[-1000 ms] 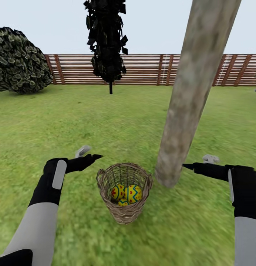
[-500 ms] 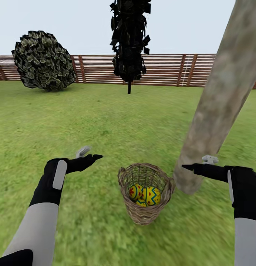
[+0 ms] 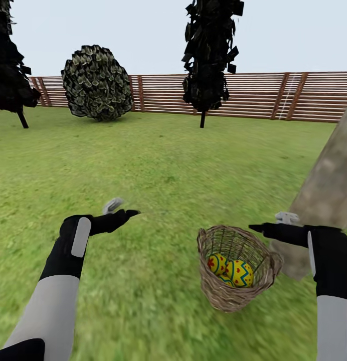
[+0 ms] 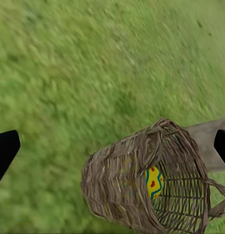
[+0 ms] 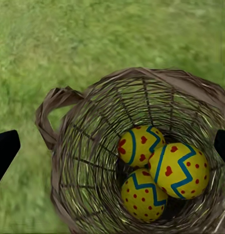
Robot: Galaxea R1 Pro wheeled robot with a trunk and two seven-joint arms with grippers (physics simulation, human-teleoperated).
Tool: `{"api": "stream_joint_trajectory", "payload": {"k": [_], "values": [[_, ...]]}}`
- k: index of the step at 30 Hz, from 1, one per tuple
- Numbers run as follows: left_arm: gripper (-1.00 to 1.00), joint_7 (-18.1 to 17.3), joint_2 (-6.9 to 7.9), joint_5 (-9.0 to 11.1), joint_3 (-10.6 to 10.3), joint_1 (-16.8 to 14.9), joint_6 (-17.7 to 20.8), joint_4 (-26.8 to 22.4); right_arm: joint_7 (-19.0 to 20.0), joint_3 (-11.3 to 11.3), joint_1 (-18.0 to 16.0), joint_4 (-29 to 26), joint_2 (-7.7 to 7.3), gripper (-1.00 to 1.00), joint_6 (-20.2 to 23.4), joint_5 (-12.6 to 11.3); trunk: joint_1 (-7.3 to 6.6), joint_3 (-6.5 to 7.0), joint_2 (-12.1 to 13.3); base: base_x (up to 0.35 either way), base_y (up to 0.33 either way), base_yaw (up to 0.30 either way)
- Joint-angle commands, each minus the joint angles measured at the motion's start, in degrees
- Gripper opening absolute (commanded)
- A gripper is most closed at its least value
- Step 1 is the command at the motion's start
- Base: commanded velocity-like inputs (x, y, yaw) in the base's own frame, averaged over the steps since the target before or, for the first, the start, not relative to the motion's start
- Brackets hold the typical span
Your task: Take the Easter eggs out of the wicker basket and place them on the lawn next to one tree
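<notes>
The wicker basket point(image 3: 228, 296) stands upright on the lawn point(image 3: 143, 165), near the foot of the thick pale tree point(image 3: 326, 195) at the right. Three yellow Easter eggs point(image 3: 232, 269) with blue zigzags lie inside it. My right wrist view looks down into the basket point(image 5: 136, 75) at all three eggs point(image 5: 179, 170). My right gripper point(image 3: 270, 222) hovers open just above the basket's right rim, empty. My left gripper point(image 3: 122, 209) is open and empty over bare grass, well left of the basket. The left wrist view sees the basket point(image 4: 122, 180) from the side, one egg point(image 4: 153, 181) showing through the weave.
A round dark-green bush point(image 3: 97, 82) and two thin black-leaved trees point(image 3: 208, 55) point(image 3: 8, 65) stand far back by the brown slatted fence point(image 3: 304, 95). Open grass stretches ahead and to the left.
The whole picture has shifted right, so the camera has turned left: basket and trunk now sit further right. Both arms keep the same pose, grippers still open.
</notes>
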Motion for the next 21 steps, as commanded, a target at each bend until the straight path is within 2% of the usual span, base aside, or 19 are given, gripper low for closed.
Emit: {"api": "stream_joint_trajectory", "payload": {"k": [1,4,5,7,9,10,12,16,17,21], "values": [[1.0,-0.59,-0.08,-0.54,0.22,-0.07,0.27,0.03,-1.21,-0.03,-0.03,-0.06,0.39,1.0,0.21,1.01,-0.01,-0.05,-0.02,0.0,0.014,0.286],[1.0,-0.59,-0.08,-0.54,0.22,-0.07,0.26,0.06,-8.12,0.11,-0.03,-0.06,2.82,1.0,0.21,1.69,-0.01,-0.05,-0.02,0.0,0.006,0.258],[1.0,-0.59,-0.08,-0.54,0.22,-0.07,0.26,0.06,-12.86,0.16,-0.03,-0.06,4.51,1.0,0.21,2.0,-0.01,-0.05,-0.02,0.0,0.002,0.15],[1.0,-0.59,-0.08,-0.54,0.22,-0.07,0.26,0.07,-20.46,0.36,-0.03,-0.03,6.75,1.0,0.15,2.33,-0.01,-0.05,-0.02,0.0,0.001,0.078],[1.0,-0.59,-0.08,-0.54,0.22,-0.07,0.26,0.07,-27.58,1.6,-0.03,0.09,8.47,1.0,0.08,2.37,-0.01,-0.05,-0.02,0.0,0.0,0.032],[1.0,-0.59,-0.08,-0.54,0.22,-0.07,0.26,0.07,-28.94,2.11,-0.03,0.17,8.77,1.0,0.07,2.35,-0.01,-0.05,-0.02,0.0,0.0,0.02],[1.0,-0.59,-0.08,-0.54,0.22,-0.07,0.26,0.07,-32.77,4.85,-0.03,1.59,9.59,1.0,0.04,2.25,-0.01,-0.05,-0.02,0.0,0.0,0.01],[1.0,-0.59,-0.08,-0.54,0.22,-0.07,0.26,0.03,-34.58,7.0,-0.03,5.45,9.93,1.0,0.02,2.32,-0.01,-0.05,-0.02,0.101,0.04,0.002],[1.0,-0.59,-0.08,-0.54,0.22,-0.07,0.25,0.06,-34.75,8.19,-0.03,6.39,9.97,1.0,0.2,2.28,-0.01,-0.05,-0.02,0.242,0.07,-0.109],[1.0,-0.59,-0.08,-0.54,0.22,-0.07,0.26,0.07,-34.69,8.79,-0.03,7.77,10.02,1.0,0.58,1.97,-0.01,-0.05,-0.02,0.096,0.026,-0.212]]}}
